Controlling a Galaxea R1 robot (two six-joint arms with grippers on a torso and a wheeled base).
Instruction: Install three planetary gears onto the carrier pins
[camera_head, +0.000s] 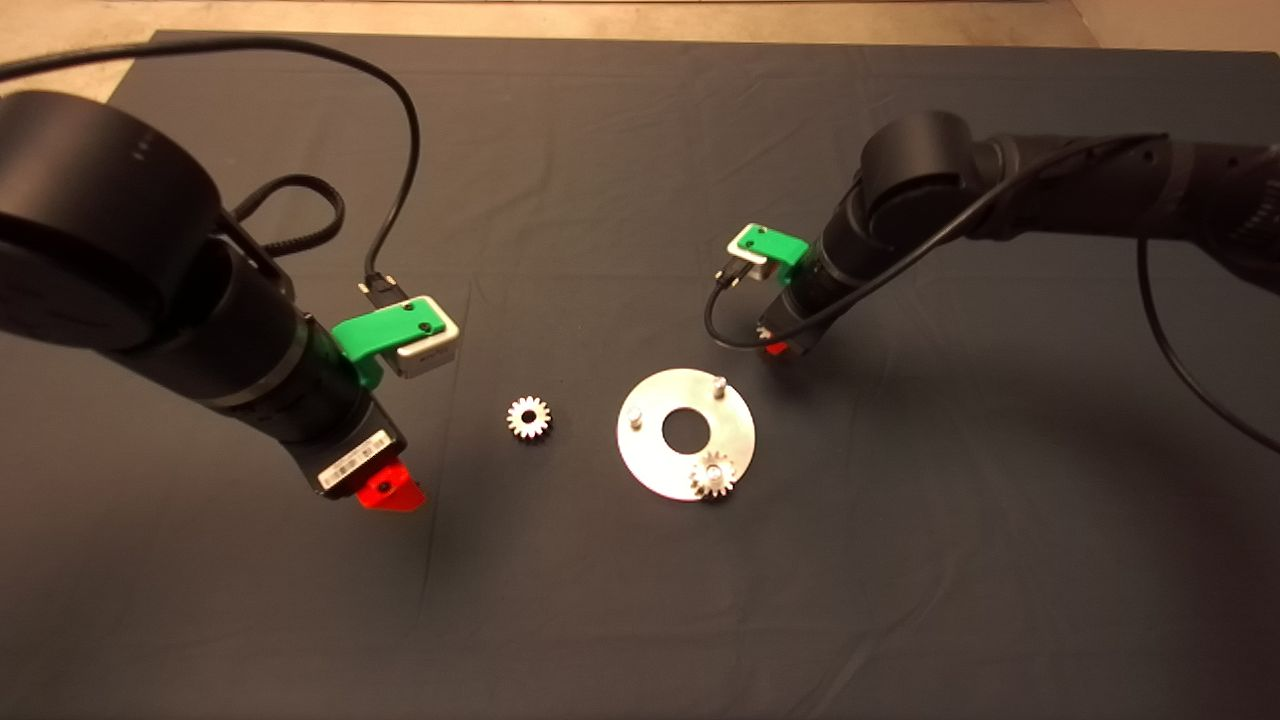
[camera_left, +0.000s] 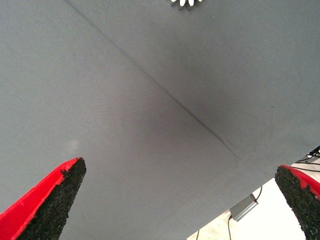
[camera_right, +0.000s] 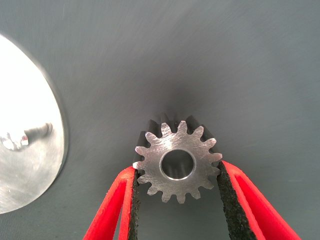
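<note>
With the right gripper (camera_right: 177, 175) clamped on a gear (camera_right: 177, 164) just beside the carrier disc (camera_head: 685, 432), it should hold the bore level and centre it over the nearest free pin (camera_head: 717, 383) before lowering. One gear (camera_head: 713, 474) sits on its pin; another pin (camera_head: 635, 416) is bare. Left gripper (camera_left: 180, 200) hangs wide open near the loose gear (camera_head: 528, 417); nothing blocks the disc.

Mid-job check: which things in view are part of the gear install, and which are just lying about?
Part of the job:
- carrier disc with two bare pins
- gear on the near pin
- loose gear on the mat
- gear clamped in the right gripper
- left gripper, open over bare mat

Just lying about:
- mat
- small silver object and cables beyond the mat's edge
</note>
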